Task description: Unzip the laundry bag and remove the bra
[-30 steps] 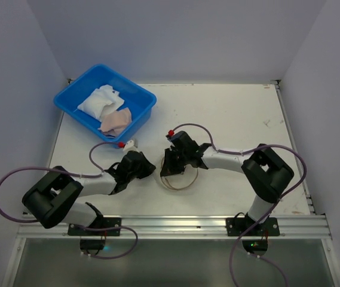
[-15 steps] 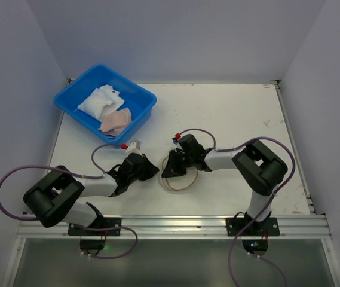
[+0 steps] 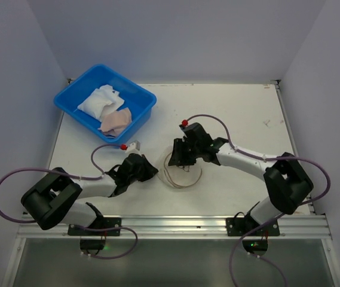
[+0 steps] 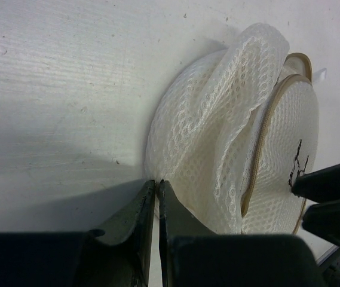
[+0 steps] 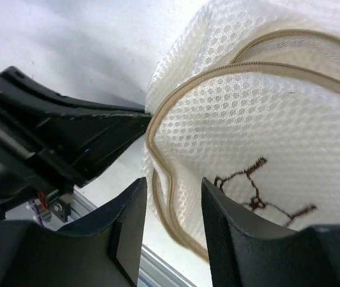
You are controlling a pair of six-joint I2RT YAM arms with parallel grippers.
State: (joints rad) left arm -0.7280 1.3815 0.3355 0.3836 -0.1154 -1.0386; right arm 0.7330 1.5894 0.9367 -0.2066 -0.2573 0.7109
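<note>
The laundry bag (image 3: 185, 175), a round cream mesh pouch with a tan zipper band and a black outline mark (image 5: 258, 192), lies on the white table between both arms. My left gripper (image 3: 153, 171) is shut on the bag's left mesh edge (image 4: 156, 182), low on the table. My right gripper (image 3: 180, 161) hovers over the bag's far side, open, and the tan zipper band (image 5: 168, 206) runs loose between its fingers (image 5: 135, 222). In the left wrist view the bag (image 4: 217, 131) is crumpled, with a fold standing up. The bra is hidden.
A blue tub (image 3: 131, 84) at the back left holds a white cloth (image 3: 101, 101) and a pinkish cloth (image 3: 117, 121). The metal rail (image 3: 170, 224) runs along the near table edge. Grey walls close in both sides and the back.
My right gripper has opened and pulled back from the bag's near-left side toward its far side, its arm swinging out to the right. The left gripper keeps its pinch.
</note>
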